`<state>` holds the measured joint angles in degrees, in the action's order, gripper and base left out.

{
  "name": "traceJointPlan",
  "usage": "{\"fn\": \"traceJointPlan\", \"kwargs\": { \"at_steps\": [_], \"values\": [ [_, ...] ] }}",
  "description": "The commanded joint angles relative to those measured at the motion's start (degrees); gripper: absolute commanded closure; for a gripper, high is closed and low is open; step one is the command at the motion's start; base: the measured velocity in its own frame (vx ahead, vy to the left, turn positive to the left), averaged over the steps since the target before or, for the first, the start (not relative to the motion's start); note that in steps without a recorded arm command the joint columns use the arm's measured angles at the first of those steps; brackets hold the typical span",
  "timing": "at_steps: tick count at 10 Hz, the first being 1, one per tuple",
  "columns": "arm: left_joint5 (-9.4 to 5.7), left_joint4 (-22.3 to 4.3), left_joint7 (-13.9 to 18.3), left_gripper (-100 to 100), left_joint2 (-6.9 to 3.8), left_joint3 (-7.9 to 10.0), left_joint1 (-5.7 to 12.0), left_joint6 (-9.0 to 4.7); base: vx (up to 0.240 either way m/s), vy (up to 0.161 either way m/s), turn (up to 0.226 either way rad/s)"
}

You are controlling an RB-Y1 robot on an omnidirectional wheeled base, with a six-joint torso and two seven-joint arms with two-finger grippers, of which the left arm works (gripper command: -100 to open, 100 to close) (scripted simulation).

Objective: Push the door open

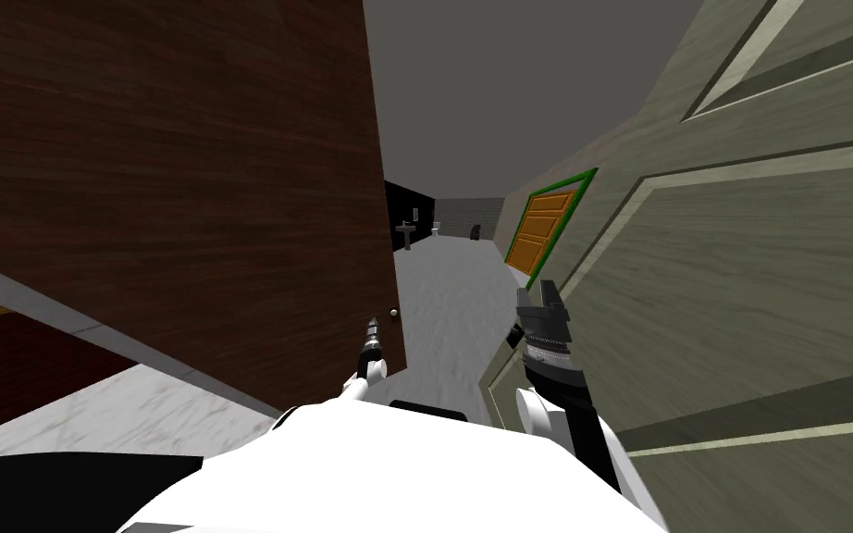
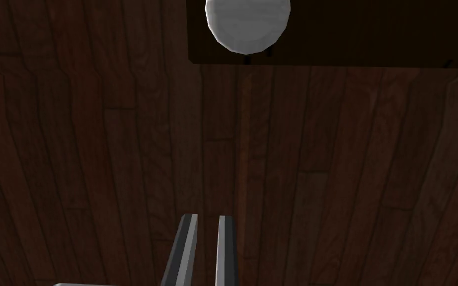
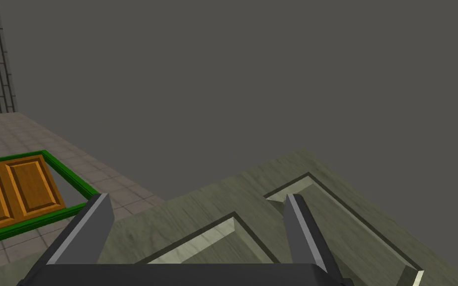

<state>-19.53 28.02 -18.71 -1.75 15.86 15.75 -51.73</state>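
While the dark wood door (image 1: 184, 185) fills the frame's upper left, the left hand (image 1: 371, 326), fingers (image 2: 186, 248) pressed together, is poised near its knob (image 2: 247, 25), the right hand (image 1: 538, 294) is spread, and a forward push is judged due.

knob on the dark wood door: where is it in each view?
Head view: knob at the dark wood door's free edge, beside the left gripper.
Left wrist view: knob ahead of the shut fingers, on a darker rectangle.
Right wrist view: faces the grey-green panelled door instead.
Shared landmark: dark wood door.
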Motion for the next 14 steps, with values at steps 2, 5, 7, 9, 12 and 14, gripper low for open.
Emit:
{"fn": "traceJointPlan", "kwargs": {
  "at_steps": [2, 5, 7, 9, 12, 14],
  "values": [
    [-0.16, -1.4, 0.9, -100, -0.41, -2.96, 0.56, -0.36, -0.056, -0.017, 0.261],
    [-0.24, -1.8, 1.2, -100, -0.22, -4.42, 0.74, -0.39, -0.016, -0.016, 0.068],
    [-0.30, -2.0, 1.5, -100, 0.01, -5.39, 0.86, -0.40, -0.027, -0.032, 0.184],
    [-0.45, -2.8, 2.1, -100, 1.22, -8.11, 1.19, -0.46, -0.041, -0.070, 0.247],
    [-0.60, -3.6, 2.8, -100, 3.42, -10.84, 1.53, -0.51, -0.060, -0.140, 0.170],
    [-0.60, -4.5, 2.8, -100, 3.42, -10.84, 1.53, -0.51, -0.005, -0.115, 0.026]
  ]
}}
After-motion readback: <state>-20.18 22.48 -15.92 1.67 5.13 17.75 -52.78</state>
